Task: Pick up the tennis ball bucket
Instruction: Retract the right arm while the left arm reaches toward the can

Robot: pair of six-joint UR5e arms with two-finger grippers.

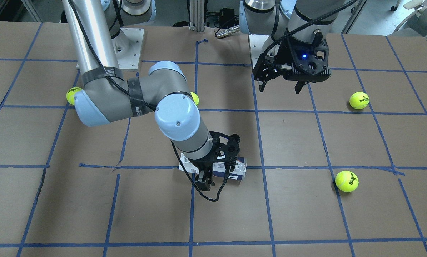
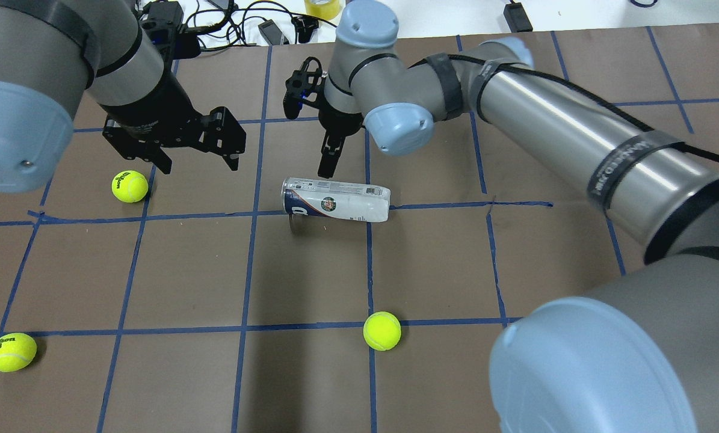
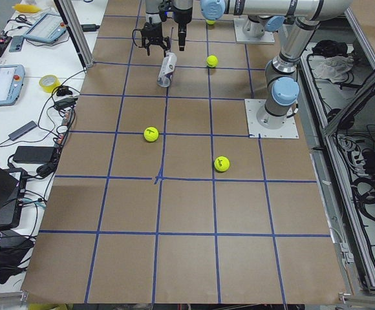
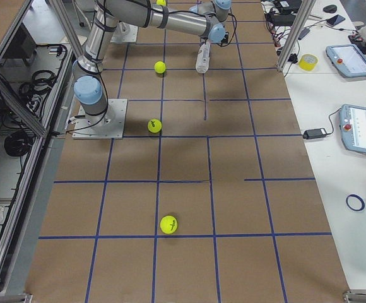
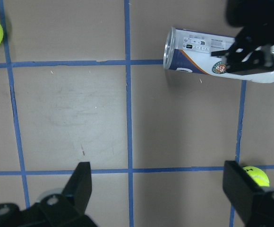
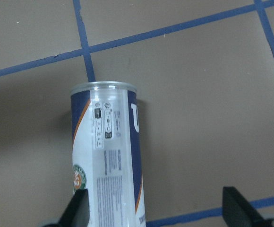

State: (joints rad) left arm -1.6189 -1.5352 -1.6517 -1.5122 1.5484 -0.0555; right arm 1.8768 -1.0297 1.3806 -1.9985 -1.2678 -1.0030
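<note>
The tennis ball bucket (image 2: 335, 199) is a clear can with a white and navy label. It lies on its side mid-table, and also shows in the front view (image 1: 239, 168) and the left wrist view (image 5: 201, 56). My right gripper (image 2: 330, 162) hangs just above it, open and empty. In the right wrist view (image 6: 158, 213) the can (image 6: 106, 161) lies between the spread fingers, close to the left finger (image 6: 75, 210). My left gripper (image 2: 197, 157) is open and empty. It hovers over the table away from the can.
Several yellow-green tennis balls lie loose on the table: one to the left of my left gripper (image 2: 130, 186), one at the near left (image 2: 12, 352), one nearer the robot than the can (image 2: 382, 330). Blue tape lines grid the brown tabletop (image 2: 185, 270). Cables and devices sit past the far edge.
</note>
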